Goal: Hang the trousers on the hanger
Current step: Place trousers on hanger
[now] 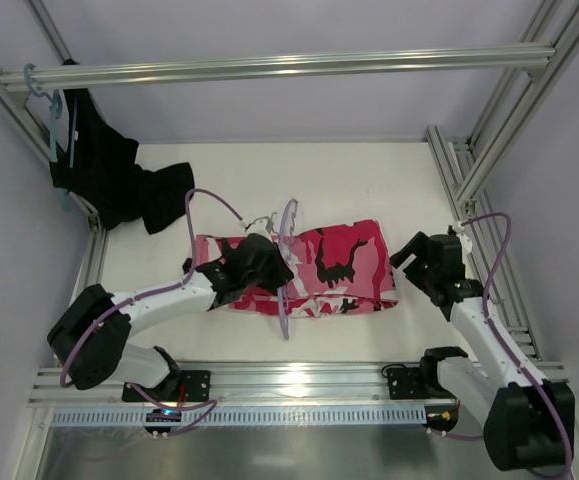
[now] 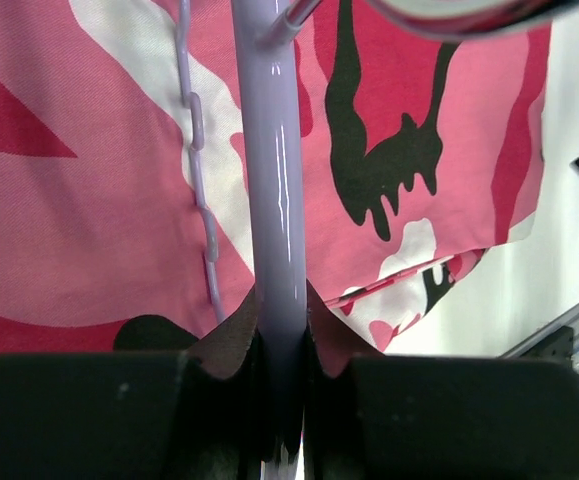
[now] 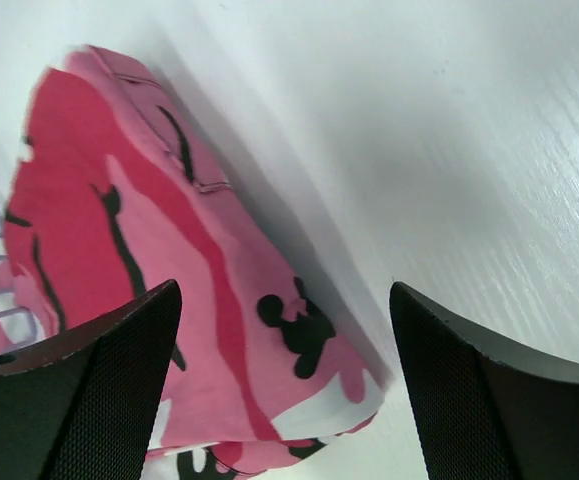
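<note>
While the trousers [image 1: 334,268] lie folded on the white counter [image 1: 369,180], the left fingers [image 2: 231,345] are clenched on the bar of the hanger [image 1: 283,310] lying across them, and the right fingers [image 3: 119,350] stand released beside the trousers' right edge.

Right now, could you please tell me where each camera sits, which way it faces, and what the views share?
Top camera: above and behind the arms, looking down on the table; both arms show, with the left gripper and right gripper.
Left wrist: low over the trousers, facing along the hanger; its fingers, shut on the hanger's bar, fill the bottom.
Right wrist: tilted down at the trousers' corner and bare table, between its open fingers.
Shared: all three show the trousers; top and left wrist share the hanger.
</note>
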Motion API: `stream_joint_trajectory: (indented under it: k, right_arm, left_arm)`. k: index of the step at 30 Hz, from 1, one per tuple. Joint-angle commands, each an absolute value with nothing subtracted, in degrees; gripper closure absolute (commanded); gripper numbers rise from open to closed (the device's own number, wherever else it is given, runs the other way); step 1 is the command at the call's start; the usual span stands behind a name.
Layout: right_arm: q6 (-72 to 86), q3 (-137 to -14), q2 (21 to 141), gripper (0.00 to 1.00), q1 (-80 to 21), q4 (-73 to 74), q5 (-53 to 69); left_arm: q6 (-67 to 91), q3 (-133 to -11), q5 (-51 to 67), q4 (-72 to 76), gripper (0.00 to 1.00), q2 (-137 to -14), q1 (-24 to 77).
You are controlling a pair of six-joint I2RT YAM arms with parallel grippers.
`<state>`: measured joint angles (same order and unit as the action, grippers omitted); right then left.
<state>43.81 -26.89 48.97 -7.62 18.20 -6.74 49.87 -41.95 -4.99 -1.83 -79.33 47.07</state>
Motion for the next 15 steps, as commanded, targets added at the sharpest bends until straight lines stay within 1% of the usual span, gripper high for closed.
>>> stream_joint_trajectory:
  k: [1, 2, 4, 6, 8, 9, 15]
  right_arm:
    - [35.69, -28.21, 53.95, 0.14, -1.85, 15.47, 11.59]
    - [35.25, -27.95, 55.27, 0.17, -1.41, 13.82, 12.82]
    - [35.42, -26.02, 57.47, 0.19, -1.41, 11.44, 17.13]
    - [36.03, -23.12, 58.18, 0.24, -1.32, 8.71, 17.14]
    - [35.69, -22.24, 58.71, 0.27, -1.41, 8.00, 16.79]
    - [35.16, -22.93, 58.80, 0.30, -1.32, 8.87, 16.53]
    - [34.19, -34.97, 56.34, 0.30, -1.32, 21.00, 8.88]
  left_arm:
    - [54.57, -40.44, -5.18, 1.13, 1.00, -77.70, 46.76]
    - [55.54, -39.73, -5.27, 2.19, 1.00, -77.35, 46.84]
    - [58.79, -36.57, -5.19, 7.46, 1.00, -76.91, 46.76]
    - [60.29, -35.25, -5.27, 9.92, 1.00, -76.55, 46.76]
    - [60.47, -35.16, -5.88, 9.41, 1.00, -76.64, 46.76]
    - [60.73, -34.81, -6.15, 9.49, 1.00, -76.55, 46.76]
    - [61.26, -32.43, -8.43, 9.41, 1.00, -74.71, 46.76]
